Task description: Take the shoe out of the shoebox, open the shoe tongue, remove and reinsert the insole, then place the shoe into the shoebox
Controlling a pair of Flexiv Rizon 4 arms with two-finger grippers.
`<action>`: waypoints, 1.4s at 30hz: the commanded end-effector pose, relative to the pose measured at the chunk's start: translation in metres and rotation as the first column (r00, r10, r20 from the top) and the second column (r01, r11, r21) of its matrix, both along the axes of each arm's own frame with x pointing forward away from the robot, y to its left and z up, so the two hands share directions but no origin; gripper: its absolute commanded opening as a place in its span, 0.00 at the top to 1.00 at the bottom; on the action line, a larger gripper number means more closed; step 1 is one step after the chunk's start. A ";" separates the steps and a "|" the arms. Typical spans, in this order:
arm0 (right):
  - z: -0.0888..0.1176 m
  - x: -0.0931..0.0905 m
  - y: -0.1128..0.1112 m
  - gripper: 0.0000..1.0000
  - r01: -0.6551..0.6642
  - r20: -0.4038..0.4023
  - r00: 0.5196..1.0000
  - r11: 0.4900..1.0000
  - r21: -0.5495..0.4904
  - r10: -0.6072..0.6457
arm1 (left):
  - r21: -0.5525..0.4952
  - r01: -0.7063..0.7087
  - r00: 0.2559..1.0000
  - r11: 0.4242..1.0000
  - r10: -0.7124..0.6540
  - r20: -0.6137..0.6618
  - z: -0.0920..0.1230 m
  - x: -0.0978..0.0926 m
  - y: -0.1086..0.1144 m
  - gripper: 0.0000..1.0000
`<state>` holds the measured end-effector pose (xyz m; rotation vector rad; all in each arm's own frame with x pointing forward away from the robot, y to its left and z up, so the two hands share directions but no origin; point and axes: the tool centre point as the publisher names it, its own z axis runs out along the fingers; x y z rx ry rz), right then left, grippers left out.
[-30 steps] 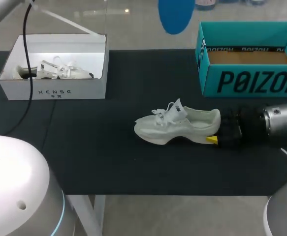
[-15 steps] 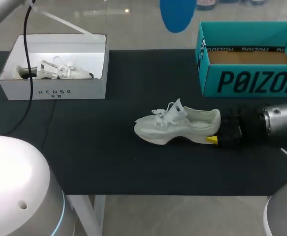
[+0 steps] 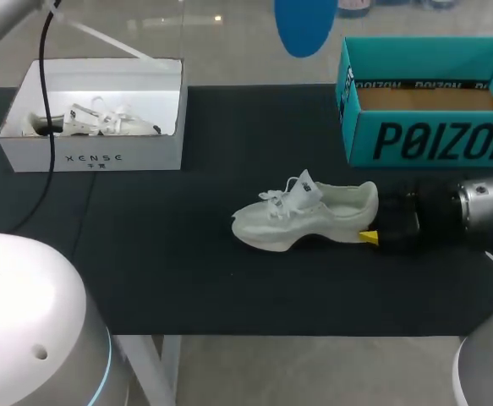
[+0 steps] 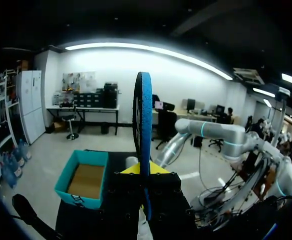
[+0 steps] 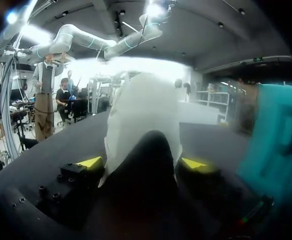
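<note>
You are past the middle of this job. The white lace-up shoe (image 3: 305, 216) is out of the teal cardboard shoebox (image 3: 432, 139). It rests on its sole on the black surface (image 3: 187, 254), just in front of that box, with its toe pointing towards your left side. Its tongue (image 3: 305, 184) stands up out of the laces, so I judge the opening step to be done.

The blue foam insole (image 3: 304, 25) is out too. Your left end effector (image 4: 143, 170) has it pinched edge-on between its two yellow tips, high over the far side of the surface and well apart from the shoe. Your right end effector (image 5: 142, 163) sits at the heel with a yellow tip against each side, so I judge it to be clasping the heel and steadying the shoe. From above only one of its tips shows, low beside the sole.

You have two steps left. Bring the insole down, feed it into the shoe's mouth and seat it flat. Then lift the shoe and set it in the teal cardboard shoebox.

The white open box (image 3: 94, 156) at the far left, with another pale shoe (image 3: 102, 123) inside, looks to be no part of this.
</note>
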<state>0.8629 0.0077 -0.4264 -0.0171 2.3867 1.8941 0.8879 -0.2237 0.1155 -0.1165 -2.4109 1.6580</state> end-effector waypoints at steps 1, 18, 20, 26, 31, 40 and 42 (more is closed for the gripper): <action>0.008 0.001 -0.017 0.00 0.013 0.013 1.000 1.000 -0.010 -0.013 | -0.001 -0.003 1.000 1.000 0.003 0.001 -0.001 -0.001 0.000 1.00; 0.079 0.012 -0.090 0.00 0.053 0.111 0.994 0.892 -0.449 -0.004 | -0.001 -0.003 1.000 1.000 0.003 0.001 -0.001 -0.001 0.000 1.00; 0.091 0.012 -0.095 0.00 0.057 0.122 0.993 0.861 -0.506 0.006 | -0.001 -0.003 1.000 1.000 0.003 0.001 -0.001 -0.001 0.000 1.00; 0.116 0.011 -0.103 0.00 0.122 0.150 0.988 0.720 -0.683 -0.025 | -0.001 -0.003 1.000 1.000 0.003 0.001 -0.001 -0.001 0.000 1.00; 0.140 0.005 -0.096 0.00 0.180 0.202 0.979 0.554 -0.813 -0.022 | -0.001 -0.003 1.000 1.000 0.003 0.001 -0.001 -0.001 0.000 1.00; 0.160 0.007 -0.087 0.00 0.204 0.235 0.971 0.344 -0.916 0.048 | -0.001 -0.003 1.000 1.000 0.003 0.001 -0.001 -0.001 0.000 1.00; 0.162 0.009 -0.084 0.00 0.198 0.232 0.970 0.330 -0.923 0.067 | -0.001 -0.003 1.000 1.000 0.003 0.001 -0.001 -0.001 0.000 1.00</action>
